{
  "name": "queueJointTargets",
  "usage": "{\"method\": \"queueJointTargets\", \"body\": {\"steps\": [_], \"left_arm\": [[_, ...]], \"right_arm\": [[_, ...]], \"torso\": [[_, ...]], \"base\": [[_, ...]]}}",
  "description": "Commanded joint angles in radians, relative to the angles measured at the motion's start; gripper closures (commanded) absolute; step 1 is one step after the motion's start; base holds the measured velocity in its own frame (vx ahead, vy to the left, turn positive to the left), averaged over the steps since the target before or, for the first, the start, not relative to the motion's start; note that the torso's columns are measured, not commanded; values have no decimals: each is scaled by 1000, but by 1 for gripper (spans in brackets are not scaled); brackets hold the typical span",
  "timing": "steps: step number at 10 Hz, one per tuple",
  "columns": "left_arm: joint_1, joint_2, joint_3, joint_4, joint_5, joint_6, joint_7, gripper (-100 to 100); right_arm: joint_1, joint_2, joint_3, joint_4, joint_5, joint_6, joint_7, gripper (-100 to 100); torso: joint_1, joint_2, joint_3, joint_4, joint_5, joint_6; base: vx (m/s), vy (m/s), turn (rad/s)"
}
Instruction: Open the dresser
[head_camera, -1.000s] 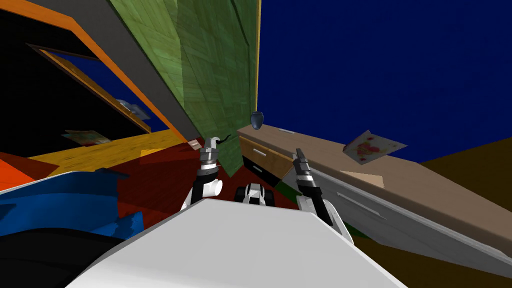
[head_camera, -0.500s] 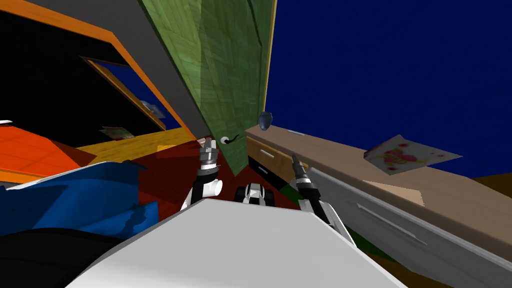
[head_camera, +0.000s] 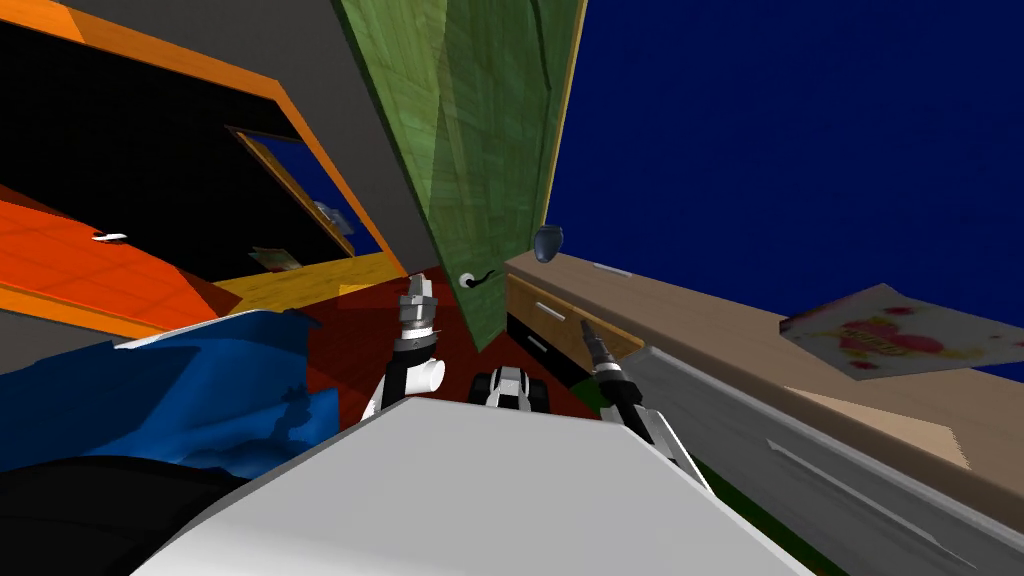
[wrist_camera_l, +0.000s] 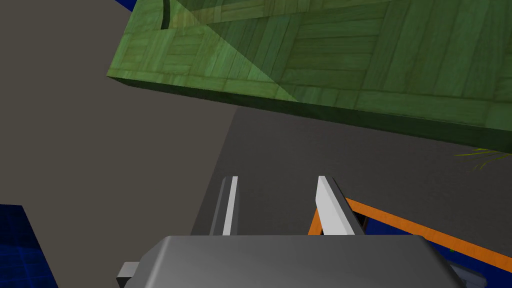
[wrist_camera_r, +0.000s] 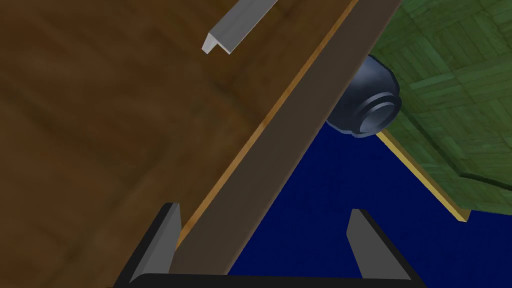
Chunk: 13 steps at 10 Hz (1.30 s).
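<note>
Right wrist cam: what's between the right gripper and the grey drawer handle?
Just bare brown drawer front, per the right wrist view. The right gripper is short of the handle, jaws open, astride the dresser top's edge.

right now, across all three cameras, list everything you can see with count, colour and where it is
dresser: one, light brown top, wood and grey drawer fronts, along my right
drawer handle: one close up, grey bar, on the wood front at the far end
door: one, green, straight ahead
vase: one, dark blue, on the dresser's far end beside the door
printed card: one, white with pink flowers, on the dresser's top, nearer me than the vase
blue shape: one, blue, low on my left
floor: one, red, ahead of my base
left gripper: one, grey, open and empty, near the door
right gripper: one, grey, open, at the dresser's top edge
</note>
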Motion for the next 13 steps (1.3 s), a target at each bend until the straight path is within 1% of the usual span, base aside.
{"method": "queueJointTargets", "body": {"steps": [1,2,3,4,5,6,7,9,10,11,12,13], "left_arm": [[0,0,0,0,0,0,0,0],[0,0,0,0,0,0,0,0],[0,0,0,0,0,0,0,0],[0,0,0,0,0,0,0,0],[0,0,0,0,0,0,0,0],[0,0,0,0,0,0,0,0],[0,0,0,0,0,0,0,0],[0,0,0,0,0,0,0,0],[0,0,0,0,0,0,0,0],[0,0,0,0,0,0,0,0],[0,0,0,0,0,0,0,0],[0,0,0,0,0,0,0,0]], "right_arm": [[1,-26,-9,42,60,46,0,-100],[9,-43,-12,71,97,85,4,-100],[9,-43,-12,71,108,85,4,-100],[17,-61,-15,101,142,124,7,-100],[17,-61,-15,101,156,124,7,-100],[25,-79,-18,133,195,155,11,-100],[25,-79,-18,133,205,163,11,-100],[39,-117,-24,199,277,230,19,-100],[39,-117,-24,201,303,243,19,-100],[46,-135,-27,237,341,277,22,-100],[46,-135,-27,237,351,283,22,-100],[52,-154,-30,271,382,324,26,-100]], "torso": [[-1,0,0,0,-1,-1],[-2,1,1,0,-1,0],[0,-1,0,0,-1,-1],[-1,0,0,0,0,0],[0,1,1,0,0,-1],[0,2,1,0,0,0],[1,0,0,0,0,-1],[1,0,0,0,0,-1],[2,-1,-1,0,0,0],[0,0,0,0,0,0],[-1,1,1,0,-1,-1],[-3,2,1,0,-1,0]], "base": [[15,90,73],[42,112,166],[42,88,76],[21,98,158],[12,86,88],[33,109,161],[30,95,75],[48,136,204],[51,130,79],[37,129,207],[32,86,69],[24,109,132]]}}
